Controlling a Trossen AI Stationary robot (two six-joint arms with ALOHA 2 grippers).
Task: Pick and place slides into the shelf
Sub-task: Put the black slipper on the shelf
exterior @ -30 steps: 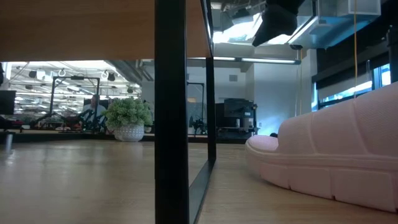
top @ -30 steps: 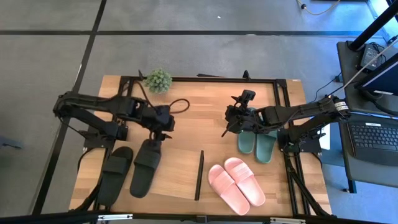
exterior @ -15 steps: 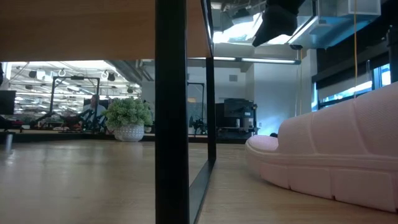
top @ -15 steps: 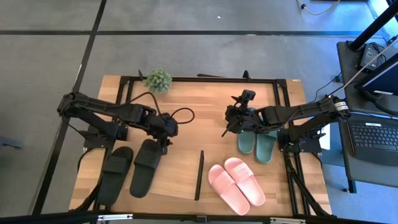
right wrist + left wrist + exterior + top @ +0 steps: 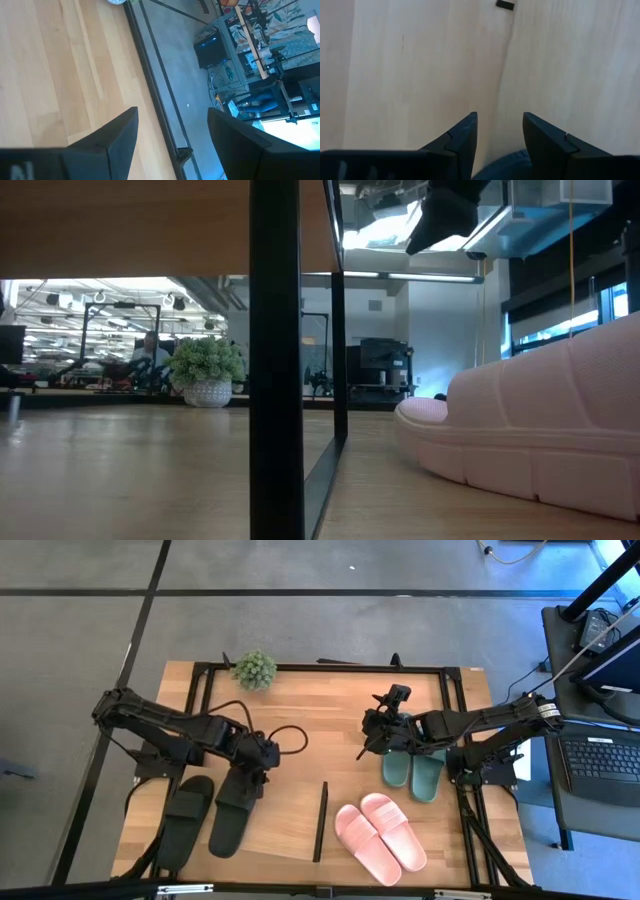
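The black slides (image 5: 215, 808) lie side by side at the table's near left, on the shelf's light-wood board (image 5: 285, 835), left of its black divider (image 5: 320, 821). My left gripper (image 5: 262, 756) (image 5: 499, 118) is open over the far end of the right-hand black slide (image 5: 504, 166). The dark green slides (image 5: 412, 768) lie at the right and the pink slides (image 5: 380, 831) (image 5: 540, 442) at the near right. My right gripper (image 5: 374, 736) (image 5: 172, 114) hangs open just left of the green pair, over bare wood. My left gripper comes from above, pointing down, at the far end of the right-hand black slide (image 5: 504, 166), which shows low between its open fingers (image 5: 462, 136). The slide lies flat. Whether the fingers touch it, I cannot tell.
A small potted plant (image 5: 254, 669) (image 5: 207, 370) stands at the far edge. A black metal frame (image 5: 330, 667) runs round the tabletop. Bare wood (image 5: 320, 730) lies in the middle between the arms. A laptop (image 5: 598, 762) sits on a stand to the right.
My left gripper has moved toward the near edge and down over the far end of the right-hand black slide, its cable loop trailing after it. The right arm and all the slides have stayed where they were.
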